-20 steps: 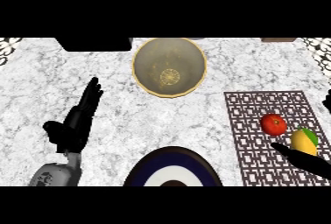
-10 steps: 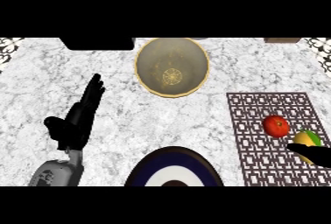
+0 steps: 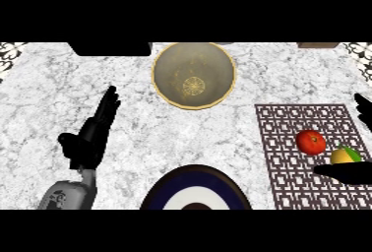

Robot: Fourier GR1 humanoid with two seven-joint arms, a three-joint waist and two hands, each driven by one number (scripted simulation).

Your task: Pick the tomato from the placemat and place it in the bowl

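Observation:
The red tomato [image 3: 311,142] lies on the dark lattice placemat [image 3: 287,118] at the right, near a yellow-green fruit [image 3: 344,155] to its lower right. The tan bowl [image 3: 158,78] stands at the back centre with nothing in it. My right hand [image 3: 350,173] comes in from the right edge, open, with its dark thumb just below the yellow-green fruit and a fingertip [image 3: 362,103] showing higher up at the edge; it touches neither the tomato nor the bowl. My left hand [image 3: 91,138] rests open on the left of the counter, fingers straight and pointing away.
A dark blue and white plate [image 3: 169,184] sits at the front centre. A black object [image 3: 109,48] stands at the back left and a brown one [image 3: 317,45] at the back right. Bare marble [image 3: 218,138] lies between bowl, plate and placemat.
My right hand has come a little further into view from the right edge, beside the yellow-green fruit. The tomato, bowl and left hand have stayed put.

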